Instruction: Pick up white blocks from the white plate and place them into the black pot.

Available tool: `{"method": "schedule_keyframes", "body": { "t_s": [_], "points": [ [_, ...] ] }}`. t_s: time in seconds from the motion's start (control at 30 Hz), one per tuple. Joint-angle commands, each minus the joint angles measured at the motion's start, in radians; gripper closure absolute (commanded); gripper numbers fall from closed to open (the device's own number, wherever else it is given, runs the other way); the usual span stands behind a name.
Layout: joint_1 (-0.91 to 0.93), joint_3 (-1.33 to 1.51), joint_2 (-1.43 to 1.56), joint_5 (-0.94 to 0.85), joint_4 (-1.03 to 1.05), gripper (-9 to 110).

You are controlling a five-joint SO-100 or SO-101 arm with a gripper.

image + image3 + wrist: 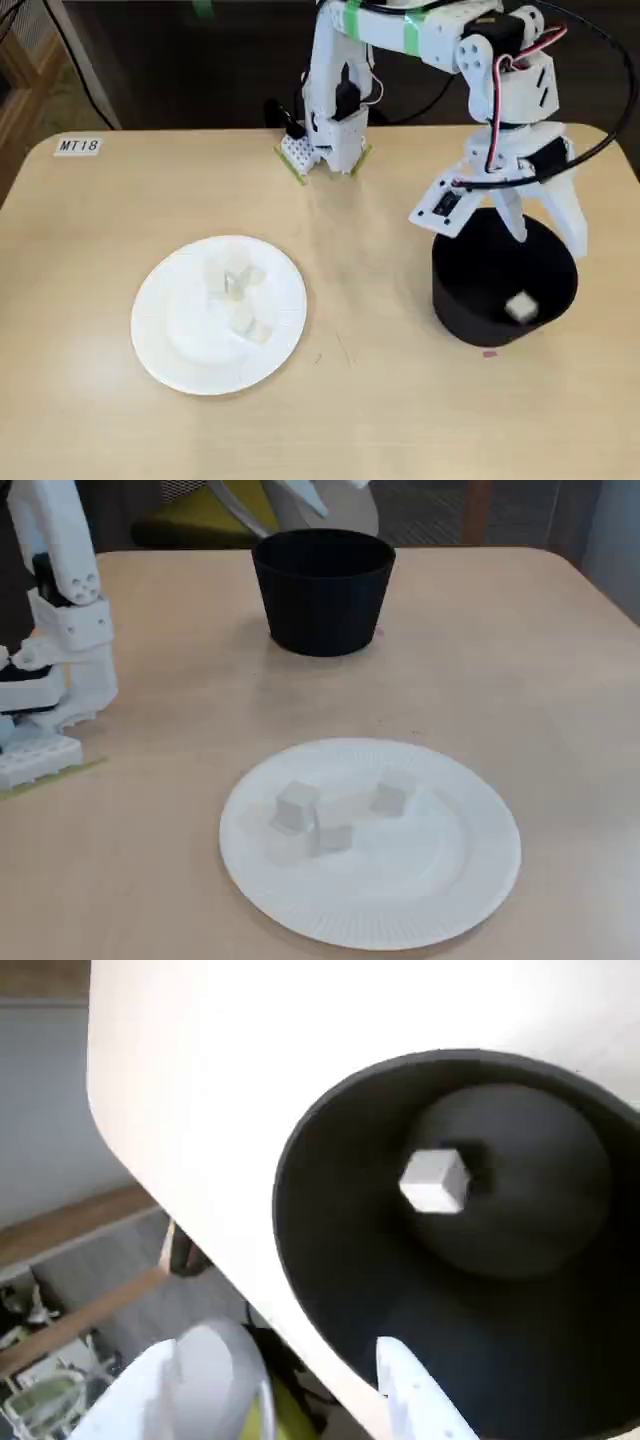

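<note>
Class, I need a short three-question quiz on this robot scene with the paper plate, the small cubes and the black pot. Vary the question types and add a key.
1. True or false: the hand is hanging over the black pot.
2. Where is the single cube seen in the wrist view? A) on the plate B) inside the pot C) on the bare table
3. Fill in: the rest of the cubes lie on the white ____.

Key: 1 true. 2 B. 3 plate.
</note>
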Motion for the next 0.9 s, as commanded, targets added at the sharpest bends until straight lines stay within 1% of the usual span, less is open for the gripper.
{"method": "schedule_keyframes", "body": {
  "t_s": [0.0,0.2,0.3,0.37,0.4,0.5,0.57,0.63,0.77,0.87],
  "points": [
    [0.055,-0.017,0.017,0.012,0.037,104],
    [0.249,-0.017,0.028,-0.032,0.241,104],
    [0.396,-0.014,0.046,-0.043,0.347,104],
    [0.506,0.040,0.097,-0.038,0.371,104],
    [0.565,0.100,0.155,-0.029,0.348,104],
    [0.733,0.393,0.431,0.031,0.144,104],
    [0.818,0.525,0.537,0.055,0.078,104],
    [0.853,0.557,0.523,0.046,0.083,104],
    [0.856,0.551,0.402,0.028,0.094,104],
    [0.885,0.537,0.339,0.034,0.057,104]
  ]
}}
